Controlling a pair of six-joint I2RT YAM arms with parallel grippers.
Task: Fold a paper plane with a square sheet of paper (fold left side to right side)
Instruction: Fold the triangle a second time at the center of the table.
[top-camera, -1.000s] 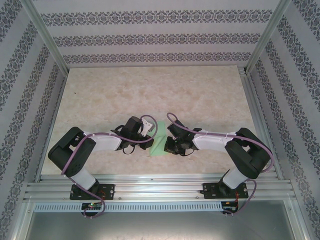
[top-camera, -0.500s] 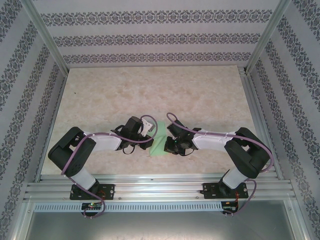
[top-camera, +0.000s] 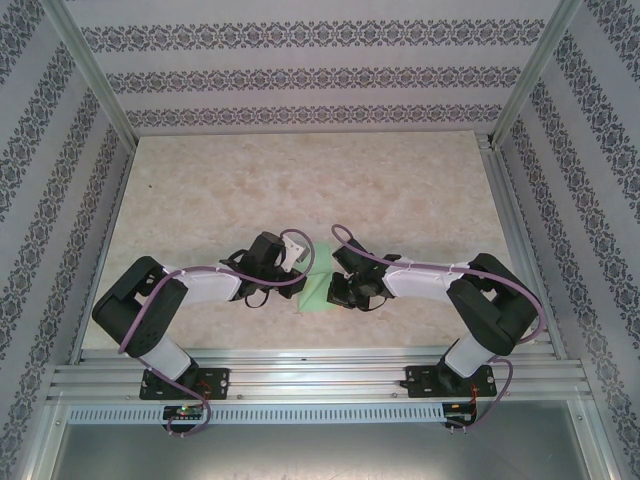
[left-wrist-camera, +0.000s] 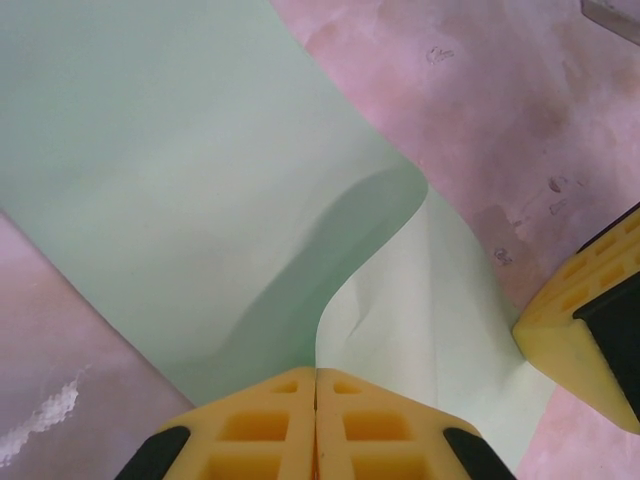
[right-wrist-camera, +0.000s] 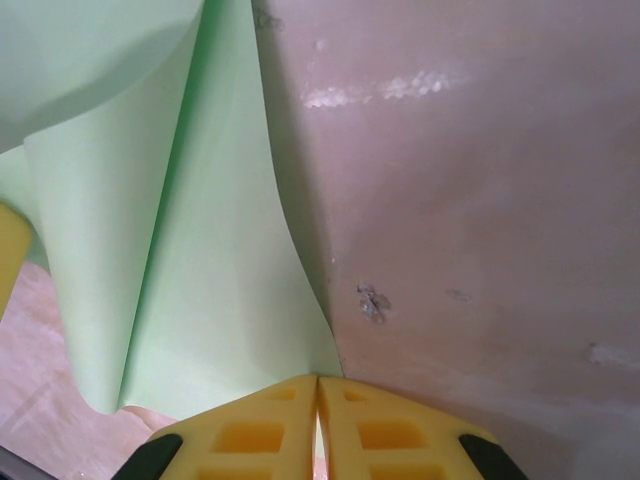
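The square sheet of paper (top-camera: 316, 290) is sitting curled at lower centre of the top view. The left gripper (left-wrist-camera: 316, 405) and right gripper (right-wrist-camera: 318, 415) are each pinching its edge, fingers pressed together.

The paper (top-camera: 316, 291) lies on the table (top-camera: 300, 180) near its front edge, about midway across. My left claw (left-wrist-camera: 316, 372) is at the paper's left side and my right claw (right-wrist-camera: 318, 378) at its right side, both touching it, close beside each other.
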